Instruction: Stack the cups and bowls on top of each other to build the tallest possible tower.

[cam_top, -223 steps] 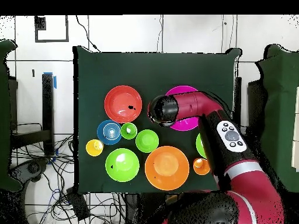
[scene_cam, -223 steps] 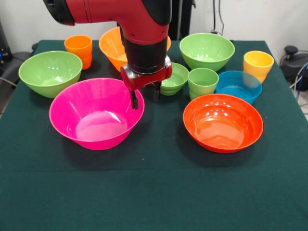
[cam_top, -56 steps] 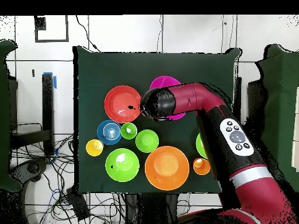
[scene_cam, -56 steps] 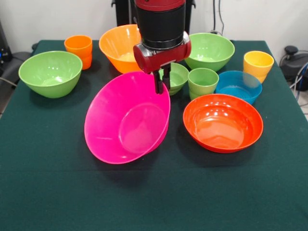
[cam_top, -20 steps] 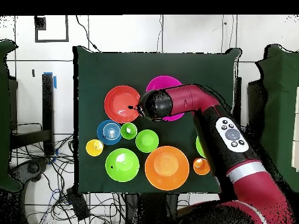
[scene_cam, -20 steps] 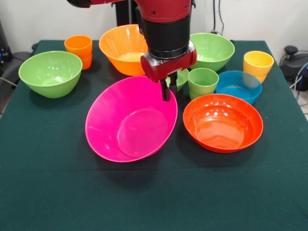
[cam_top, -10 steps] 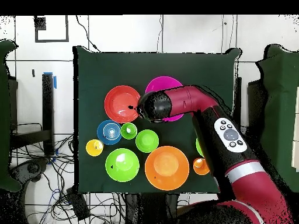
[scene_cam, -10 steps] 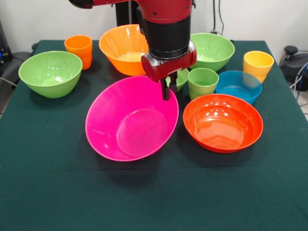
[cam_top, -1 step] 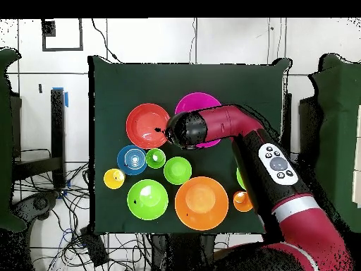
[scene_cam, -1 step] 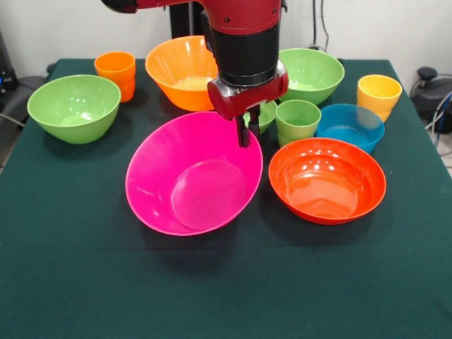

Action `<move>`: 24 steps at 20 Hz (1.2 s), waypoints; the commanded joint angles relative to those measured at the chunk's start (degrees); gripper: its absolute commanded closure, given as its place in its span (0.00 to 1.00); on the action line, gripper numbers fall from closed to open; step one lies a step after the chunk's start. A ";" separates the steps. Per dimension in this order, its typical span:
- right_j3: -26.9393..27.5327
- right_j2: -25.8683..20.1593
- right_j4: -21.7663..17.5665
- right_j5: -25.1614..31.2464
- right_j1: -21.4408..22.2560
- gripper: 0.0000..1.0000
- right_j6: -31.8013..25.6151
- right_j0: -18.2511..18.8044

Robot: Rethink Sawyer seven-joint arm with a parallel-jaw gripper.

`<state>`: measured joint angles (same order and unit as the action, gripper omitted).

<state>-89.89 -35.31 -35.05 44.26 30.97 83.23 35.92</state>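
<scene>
Front strip of table (scene_cam, -1 step: 226, 289) left bare; free passage afforded there. Centre blocked by tilted pink bowl (scene_cam, -1 step: 191, 176) and red-orange bowl (scene_cam, -1 step: 327, 179), narrow gap between them. Rear crowded by orange bowl (scene_cam, -1 step: 180, 70), green cup (scene_cam, -1 step: 297, 119), blue bowl (scene_cam, -1 step: 350, 126).

Evenly and brightly lit from above in both views. Soft, short shadows under the pink bowl (scene_cam, -1 step: 192, 175) and the red-orange bowl (scene_cam, -1 step: 327, 179) on the dark green table (scene_cam, -1 step: 226, 282), falling toward the camera in the front view. Small white highlights on the glossy inner wall of the red-orange bowl, only a soft sheen on the pink and orange bowls (scene_cam, -1 step: 181, 70). Front view in focus throughout, no motion blur at the gripper (scene_cam, -1 step: 244, 131). Overhead view coarser, colours strongly saturated, small detail unreadable.
</scene>
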 commanded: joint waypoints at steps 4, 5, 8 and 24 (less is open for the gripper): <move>-4.69 5.52 -6.49 -2.31 -3.04 1.00 -0.71 -2.16; -5.13 5.63 -6.31 -2.05 -2.68 1.00 -0.61 -2.25; -6.21 5.79 -5.62 -1.35 -1.39 1.00 -0.34 -2.46; -10.31 8.24 -5.70 -7.89 -0.09 0.00 4.11 -3.27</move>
<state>-95.23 -30.92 -35.21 42.31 32.54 83.23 34.90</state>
